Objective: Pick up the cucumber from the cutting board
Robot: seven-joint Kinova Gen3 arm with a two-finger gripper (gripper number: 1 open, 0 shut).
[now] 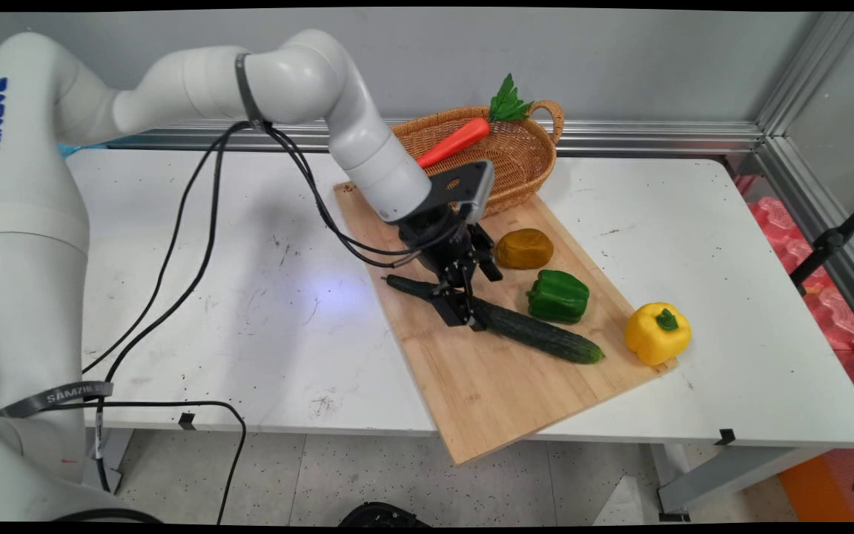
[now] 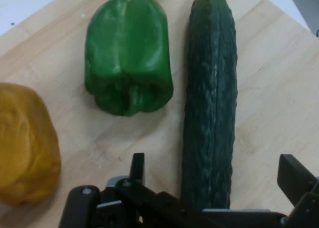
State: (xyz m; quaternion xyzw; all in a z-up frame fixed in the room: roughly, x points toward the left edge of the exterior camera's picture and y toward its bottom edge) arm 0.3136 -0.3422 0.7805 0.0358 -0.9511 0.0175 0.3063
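The pincer [image 1: 462, 295] is straddling the cucumber [image 1: 523, 328] near its middle, fingers spread and unclenched, the green pepper [image 1: 558, 296] lying just beside the cucumber, so squeezing squarely across its width would be wise.

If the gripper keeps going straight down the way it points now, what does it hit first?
The cucumber, most likely: the gripper straddles it, open, on the cutting board. The remaining gap is unclear.

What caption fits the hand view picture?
Gripper straddling a cucumber beside a green pepper on a board.
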